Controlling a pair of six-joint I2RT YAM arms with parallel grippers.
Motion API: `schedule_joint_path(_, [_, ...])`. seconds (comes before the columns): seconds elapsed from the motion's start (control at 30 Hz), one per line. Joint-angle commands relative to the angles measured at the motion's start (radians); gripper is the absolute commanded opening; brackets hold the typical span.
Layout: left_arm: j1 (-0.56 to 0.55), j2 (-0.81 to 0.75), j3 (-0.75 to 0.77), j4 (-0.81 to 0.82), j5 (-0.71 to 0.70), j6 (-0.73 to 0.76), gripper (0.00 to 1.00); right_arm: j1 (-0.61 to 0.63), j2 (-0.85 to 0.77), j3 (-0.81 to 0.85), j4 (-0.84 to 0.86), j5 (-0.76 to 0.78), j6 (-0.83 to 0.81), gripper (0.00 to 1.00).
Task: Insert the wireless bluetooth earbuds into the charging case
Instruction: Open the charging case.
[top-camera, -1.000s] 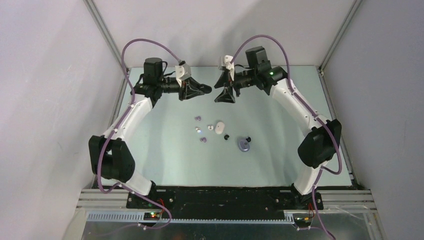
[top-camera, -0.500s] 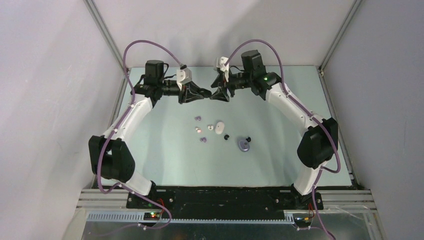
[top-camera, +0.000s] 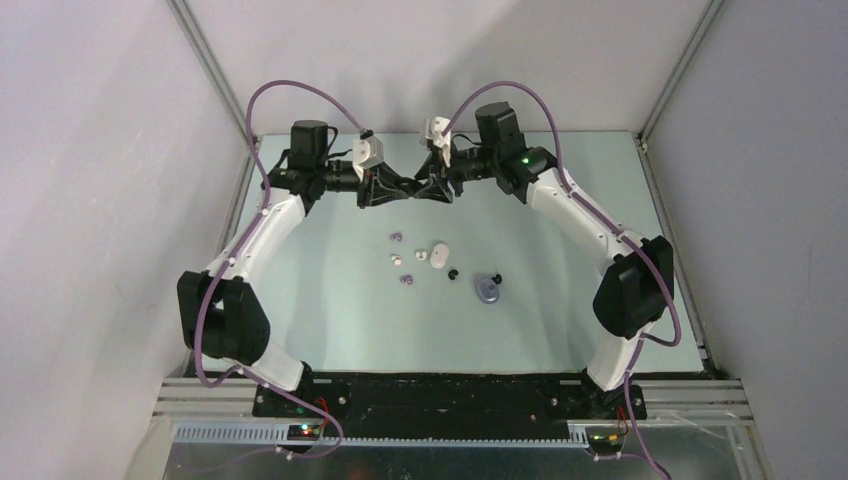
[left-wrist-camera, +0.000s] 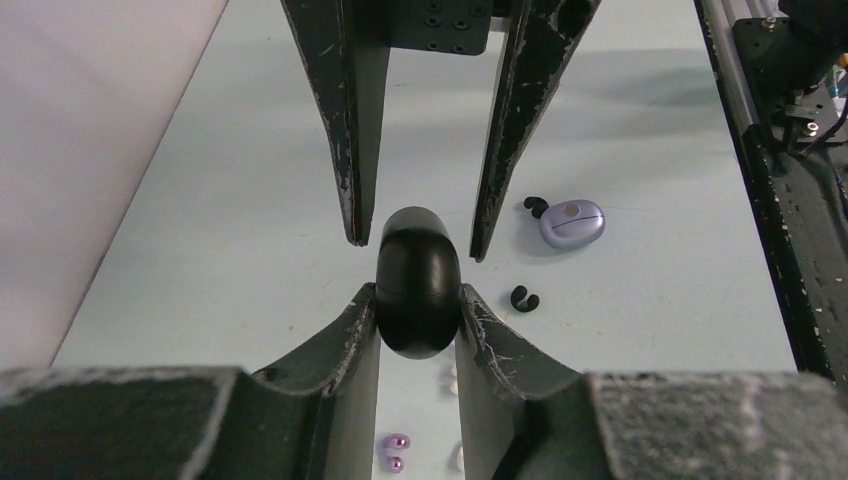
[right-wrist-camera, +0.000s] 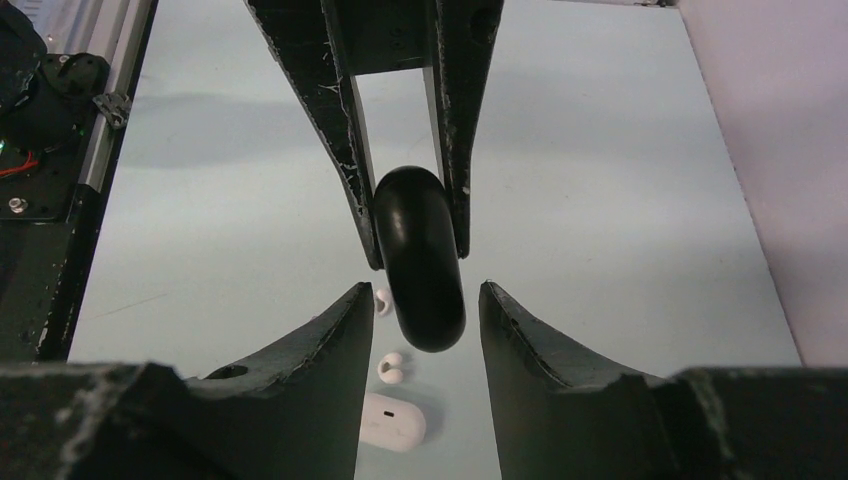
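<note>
Left gripper (left-wrist-camera: 418, 302): mine, pinching the black case (left-wrist-camera: 418, 262), up at the far middle.
Right gripper (right-wrist-camera: 414, 300): spread around the case's free end.
Earbuds (top-camera: 406, 281): loose on the table (top-camera: 330, 295), nearer — beside the white case (top-camera: 439, 256) and purple case (top-camera: 488, 290), both shut.
</note>
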Motion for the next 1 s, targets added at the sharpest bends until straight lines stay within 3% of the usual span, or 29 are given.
schedule_joint_path(0.0, [-0.004, -0.023, 0.042, 0.012, 0.041, 0.020, 0.00, 0.011, 0.009, 0.039, 0.039, 0.034, -0.003, 0.48])
schedule_joint_path(0.23, [-0.002, -0.012, 0.044, 0.003, 0.051, 0.019, 0.00, -0.046, 0.050, 0.111, 0.130, 0.077, 0.162, 0.47])
schedule_joint_path(0.8, [-0.001, 0.000, 0.047, 0.016, 0.052, -0.014, 0.00, -0.080, 0.043, 0.113, 0.146, 0.080, 0.198, 0.48])
schedule_joint_path(0.87, [0.003, 0.001, 0.037, 0.057, 0.053, -0.057, 0.00, -0.078, 0.039, 0.113, 0.142, 0.074, 0.199, 0.48])
schedule_joint_path(0.97, [0.022, 0.009, 0.004, 0.208, 0.045, -0.244, 0.00, -0.081, 0.015, 0.112, 0.126, 0.040, 0.200, 0.50])
